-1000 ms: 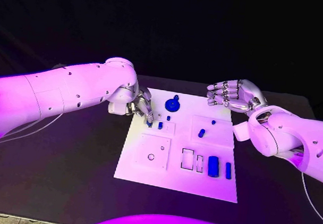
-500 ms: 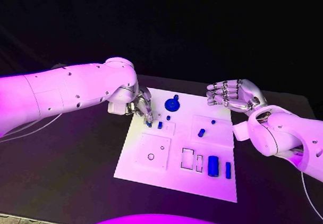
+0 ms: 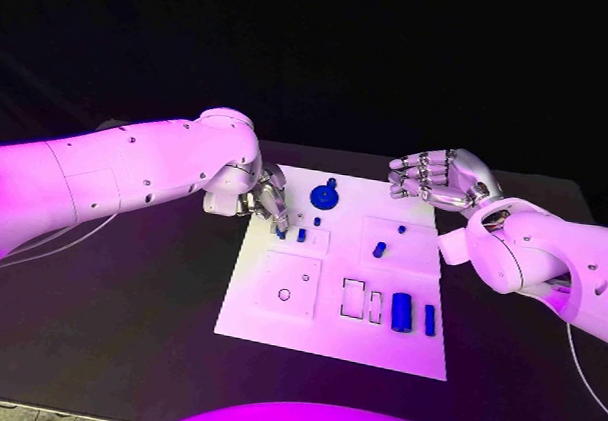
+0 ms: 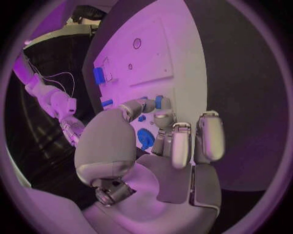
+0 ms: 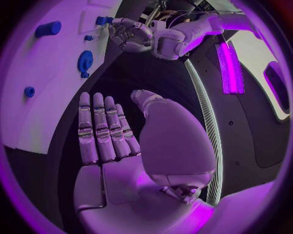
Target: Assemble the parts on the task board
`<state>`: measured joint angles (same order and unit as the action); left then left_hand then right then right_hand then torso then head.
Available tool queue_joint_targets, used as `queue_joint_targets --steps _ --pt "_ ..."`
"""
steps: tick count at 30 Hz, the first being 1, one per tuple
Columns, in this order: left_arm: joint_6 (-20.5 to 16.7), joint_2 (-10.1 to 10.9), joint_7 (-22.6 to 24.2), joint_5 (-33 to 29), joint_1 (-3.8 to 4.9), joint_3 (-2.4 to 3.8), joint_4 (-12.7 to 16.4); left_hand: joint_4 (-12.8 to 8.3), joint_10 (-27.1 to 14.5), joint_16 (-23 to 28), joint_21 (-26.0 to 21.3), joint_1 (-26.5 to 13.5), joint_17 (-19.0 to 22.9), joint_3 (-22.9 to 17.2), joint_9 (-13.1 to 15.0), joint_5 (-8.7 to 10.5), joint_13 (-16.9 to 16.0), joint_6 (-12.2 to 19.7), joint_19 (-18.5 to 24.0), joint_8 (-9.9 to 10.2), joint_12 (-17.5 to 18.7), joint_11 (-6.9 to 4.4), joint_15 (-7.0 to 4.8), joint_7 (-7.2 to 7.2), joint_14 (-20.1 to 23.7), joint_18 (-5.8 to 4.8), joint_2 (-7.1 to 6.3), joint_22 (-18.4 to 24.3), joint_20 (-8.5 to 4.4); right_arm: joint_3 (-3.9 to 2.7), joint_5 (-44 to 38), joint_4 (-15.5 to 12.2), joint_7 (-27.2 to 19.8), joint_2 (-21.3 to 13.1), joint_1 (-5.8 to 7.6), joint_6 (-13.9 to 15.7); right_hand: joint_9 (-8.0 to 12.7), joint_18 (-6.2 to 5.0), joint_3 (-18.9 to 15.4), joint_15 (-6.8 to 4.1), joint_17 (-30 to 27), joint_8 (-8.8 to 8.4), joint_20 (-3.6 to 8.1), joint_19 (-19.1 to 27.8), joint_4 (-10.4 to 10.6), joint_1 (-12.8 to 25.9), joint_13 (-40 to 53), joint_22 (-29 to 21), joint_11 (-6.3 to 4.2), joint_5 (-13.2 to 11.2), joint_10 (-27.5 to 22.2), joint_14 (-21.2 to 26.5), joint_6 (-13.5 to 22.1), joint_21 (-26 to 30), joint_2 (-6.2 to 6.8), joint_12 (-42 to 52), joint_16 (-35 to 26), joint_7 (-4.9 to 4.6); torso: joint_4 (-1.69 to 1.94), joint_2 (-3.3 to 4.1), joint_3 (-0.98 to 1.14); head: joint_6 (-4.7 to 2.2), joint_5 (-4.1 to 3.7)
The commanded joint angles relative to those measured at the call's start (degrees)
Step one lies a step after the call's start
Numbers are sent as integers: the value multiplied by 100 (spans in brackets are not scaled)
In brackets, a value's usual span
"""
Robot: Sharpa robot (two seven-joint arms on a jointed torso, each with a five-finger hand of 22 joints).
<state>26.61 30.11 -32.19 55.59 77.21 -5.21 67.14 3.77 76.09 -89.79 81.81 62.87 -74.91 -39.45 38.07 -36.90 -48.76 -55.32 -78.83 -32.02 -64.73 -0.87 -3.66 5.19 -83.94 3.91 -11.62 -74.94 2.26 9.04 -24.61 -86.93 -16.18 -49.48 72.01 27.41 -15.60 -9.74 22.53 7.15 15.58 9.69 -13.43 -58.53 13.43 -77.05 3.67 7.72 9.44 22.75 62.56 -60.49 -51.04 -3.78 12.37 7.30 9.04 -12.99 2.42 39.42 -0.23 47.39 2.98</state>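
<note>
Head view: the left hand is set at the task board's left edge near its far corner, fingers pinched on a small blue part, held roughly upright just beside another blue peg. The right hand hovers with fingers together and empty beyond the far right corner, farther from the peg.

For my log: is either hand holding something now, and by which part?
The left hand pinches a small blue part by its end, over the task board; the right hand holds nothing.
</note>
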Motion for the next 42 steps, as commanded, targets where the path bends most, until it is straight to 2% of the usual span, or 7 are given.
queue_joint_targets --steps 1,15,27,42 --pt "-47 -12 25 50 -1 0 7 -999 35 -21 27 75 -1509 -1025 4 -33 4 -204 -26 -16 -6 -26 -50 -180 -606 -15 52 -103 0 -2 -35 -8 -72 0 -4 -89 5 -83 12 2 -7 -37 -7 -21 -31 68 -2 -6 9 25 34 -22 -41 -15 9 -12 -21 -17 0 2 2 -6 -2" --pt "220 -83 -59 -6 -1 -19 -50 -995 65 -21 18 63 -1509 -1017 3 -30 -72 -210 -13 -19 -54 -26 -48 -180 -606 -11 41 -87 0 -2 -35 -14 -73 -5 -4 -86 5 -83 12 2 -7 -37 -7 -21 -31 68 -2 -6 9 25 34 -22 -41 -15 9 -12 -21 -17 -11 5 1 17 -19" --pt "376 -127 -101 -50 -5 -38 -99 -990 75 -21 19 52 -1509 -1008 3 -31 -88 -216 -13 -23 -64 -26 -47 -181 -606 -12 33 -90 1 -2 -35 -23 -72 -14 -4 -85 5 -83 12 2 -7 -37 -7 -21 -31 68 -2 -6 9 25 34 -22 -41 -15 9 -12 -21 -17 0 3 2 38 -34" --pt "253 -135 -76 42 -5 -38 -120 -992 80 -21 28 52 -1509 -1009 2 -41 -97 -220 -25 -26 -70 -29 -47 -184 -606 -17 29 -106 1 -2 -37 -26 -74 -15 -4 -84 5 -83 12 2 -7 -37 -7 -21 -31 68 -2 -6 9 25 34 -22 -41 -15 9 -12 -21 -17 -1 3 -1 38 -29"
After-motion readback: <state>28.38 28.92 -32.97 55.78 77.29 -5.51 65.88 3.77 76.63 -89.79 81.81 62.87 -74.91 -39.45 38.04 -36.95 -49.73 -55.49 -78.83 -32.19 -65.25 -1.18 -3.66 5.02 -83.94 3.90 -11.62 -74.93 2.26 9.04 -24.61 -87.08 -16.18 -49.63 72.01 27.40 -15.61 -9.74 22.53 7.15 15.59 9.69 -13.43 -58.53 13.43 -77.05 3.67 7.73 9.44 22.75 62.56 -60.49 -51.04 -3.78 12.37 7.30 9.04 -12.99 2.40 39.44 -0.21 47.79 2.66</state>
